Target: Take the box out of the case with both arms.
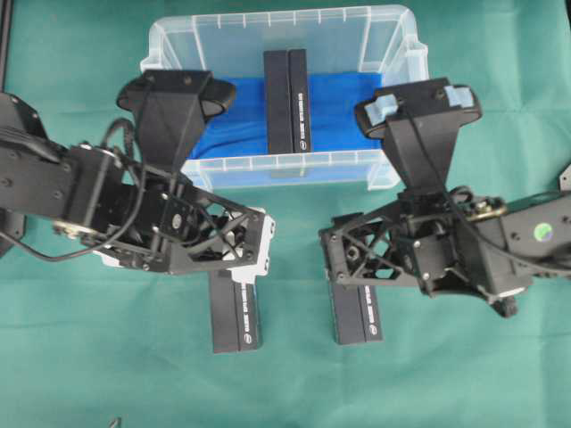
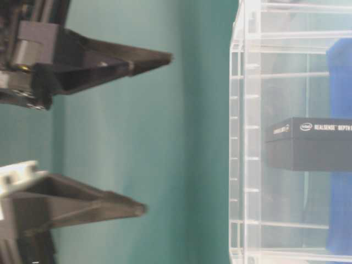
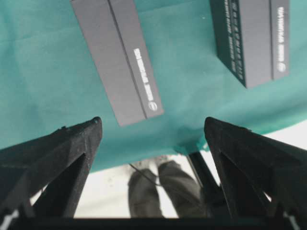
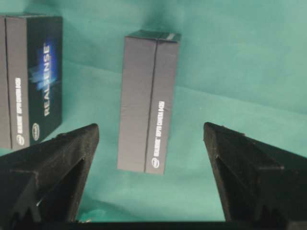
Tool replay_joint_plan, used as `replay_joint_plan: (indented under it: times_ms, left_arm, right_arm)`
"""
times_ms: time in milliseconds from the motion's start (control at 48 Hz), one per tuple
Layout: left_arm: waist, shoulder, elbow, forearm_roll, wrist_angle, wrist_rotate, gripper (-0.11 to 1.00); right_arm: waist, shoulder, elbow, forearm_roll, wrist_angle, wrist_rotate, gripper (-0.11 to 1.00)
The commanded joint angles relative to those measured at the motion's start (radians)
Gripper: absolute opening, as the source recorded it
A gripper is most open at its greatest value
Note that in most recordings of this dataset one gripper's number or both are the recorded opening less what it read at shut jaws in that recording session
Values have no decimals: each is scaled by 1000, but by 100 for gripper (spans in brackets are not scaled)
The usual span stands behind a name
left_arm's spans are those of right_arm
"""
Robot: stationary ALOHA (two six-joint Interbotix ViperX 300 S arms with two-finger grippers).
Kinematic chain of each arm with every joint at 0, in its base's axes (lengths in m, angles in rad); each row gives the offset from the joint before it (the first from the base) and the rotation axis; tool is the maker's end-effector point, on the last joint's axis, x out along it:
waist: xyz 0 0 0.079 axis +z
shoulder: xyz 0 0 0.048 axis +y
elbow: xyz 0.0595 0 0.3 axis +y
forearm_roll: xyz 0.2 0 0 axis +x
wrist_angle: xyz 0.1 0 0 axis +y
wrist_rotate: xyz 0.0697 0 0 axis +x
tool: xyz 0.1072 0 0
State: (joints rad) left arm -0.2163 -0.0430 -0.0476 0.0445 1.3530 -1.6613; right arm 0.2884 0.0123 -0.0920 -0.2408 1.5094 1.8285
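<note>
The clear case (image 1: 178, 36) stands at the back of the green cloth, with one black box (image 1: 286, 100) lying on its blue liner. The table-level view shows that box (image 2: 313, 143) behind the case wall (image 2: 245, 110). My left gripper (image 1: 192, 236) hovers in front of the case, open and holding nothing. In its wrist view the left gripper (image 3: 152, 122) frames a black box on the cloth and the table's front edge. My right gripper (image 1: 410, 259) hangs beside it, also open. In the right wrist view the right gripper (image 4: 149, 125) holds nothing and a box (image 4: 148, 100) lies beyond it.
Two more black boxes lie on the cloth in front of the case, one (image 1: 235, 321) below the left gripper and one (image 1: 359, 316) below the right. A person's legs (image 3: 158, 191) stand beyond the table's front edge.
</note>
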Motion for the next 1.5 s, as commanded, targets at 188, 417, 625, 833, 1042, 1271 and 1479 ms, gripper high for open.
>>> replay_joint_plan:
  times_ms: [188,417,625,833,1042,1271,1479]
  left_arm:
    - [5,-28,-89,8,80,9,91]
    - [6,-28,-94,12,97,14,91]
    - [8,-28,-94,14,97,14,91]
    - [8,-28,-94,14,97,14,91]
    - [8,-28,-94,14,97,14,91]
    - [5,-43,-86,14,103,15,91]
    - [-12,-106,-54,14,192,5,91]
  right_arm:
    - [-23,-31,-97,-17,67,-48,87]
    - [-29,-31,-104,-18,84,-57,87]
    - [-28,-32,-104,-17,84,-57,87]
    - [-29,-32,-104,-18,84,-57,87]
    - [-29,-32,-104,-18,84,-57,87]
    - [-28,-35,-104,-12,114,-64,87]
    - [-21,-77,-94,8,221,-101,87]
